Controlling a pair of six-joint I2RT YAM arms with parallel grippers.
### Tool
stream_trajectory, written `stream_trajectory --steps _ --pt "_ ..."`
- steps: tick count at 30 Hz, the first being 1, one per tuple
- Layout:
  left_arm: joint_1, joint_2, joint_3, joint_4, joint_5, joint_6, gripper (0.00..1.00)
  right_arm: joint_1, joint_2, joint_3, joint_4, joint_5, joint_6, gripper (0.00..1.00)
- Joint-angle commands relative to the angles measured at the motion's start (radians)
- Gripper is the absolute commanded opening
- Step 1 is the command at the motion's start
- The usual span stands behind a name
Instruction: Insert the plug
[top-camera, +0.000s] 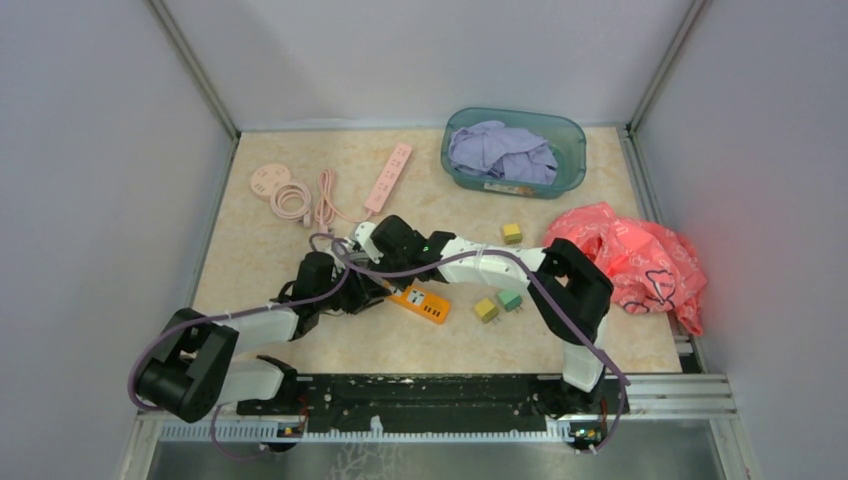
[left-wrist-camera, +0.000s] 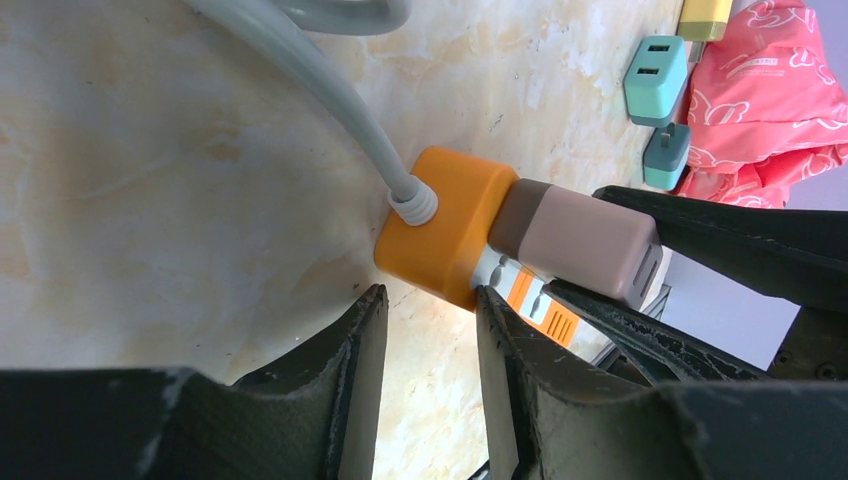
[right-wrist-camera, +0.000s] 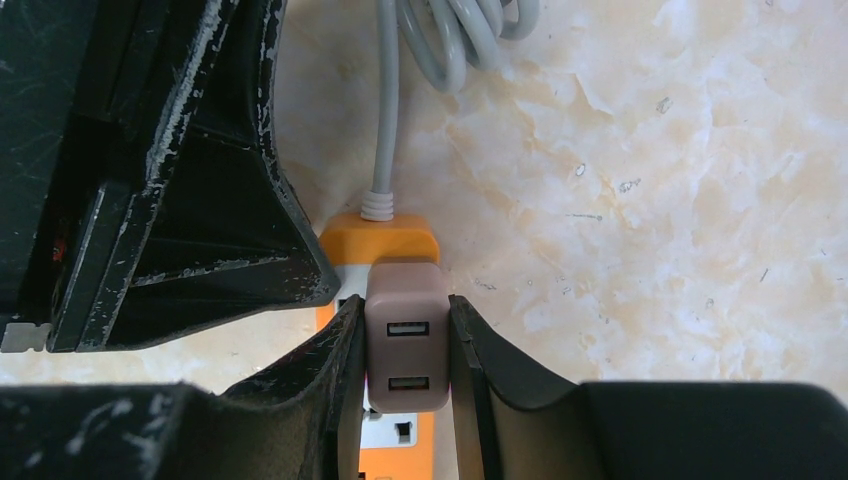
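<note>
An orange power strip (top-camera: 425, 303) with a white socket face lies on the table, with a grey cable (left-wrist-camera: 320, 90) at its end. My right gripper (right-wrist-camera: 405, 305) is shut on a brown two-port USB plug (right-wrist-camera: 405, 350) and holds it on the strip's face next to the cable end (right-wrist-camera: 385, 228). Whether its prongs are seated is hidden. In the left wrist view the plug (left-wrist-camera: 580, 240) stands on the strip (left-wrist-camera: 445, 225). My left gripper (left-wrist-camera: 432, 300) is slightly open and holds nothing. Its right fingertip (left-wrist-camera: 490, 300) touches the strip's orange end. In the top view both grippers meet at the strip's left end.
A green plug (top-camera: 510, 299) and a yellow plug (top-camera: 486, 309) lie just right of the strip, with another yellow one (top-camera: 512, 233) further back. A red bag (top-camera: 630, 255) is at the right. A teal bin (top-camera: 513, 150) holds purple cloth. A pink power strip (top-camera: 388, 177) lies at the back.
</note>
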Motion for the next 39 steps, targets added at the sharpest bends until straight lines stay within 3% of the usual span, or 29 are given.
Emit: stream_trajectory --steps 1,5,11,16,29,39 --pt "0.001 -0.01 -0.016 -0.029 -0.021 0.01 0.44 -0.001 0.063 -0.028 -0.138 -0.021 0.022 0.02" --pt "0.001 -0.017 -0.015 -0.029 -0.022 0.013 0.45 -0.001 0.002 0.02 -0.109 -0.071 0.022 0.15" --pt "0.001 -0.024 -0.006 -0.037 -0.019 0.022 0.47 -0.001 -0.065 0.109 -0.105 -0.067 0.03 0.45" --pt "0.001 -0.08 -0.001 -0.071 -0.024 0.033 0.52 -0.011 -0.137 0.132 -0.116 -0.061 0.029 0.59" --pt "0.002 -0.369 0.038 -0.33 -0.154 0.142 0.78 -0.218 -0.243 0.018 -0.243 0.063 0.006 0.7" --pt "0.002 -0.478 0.108 -0.45 -0.182 0.216 0.96 -0.393 -0.182 -0.042 -0.224 0.081 -0.059 0.79"
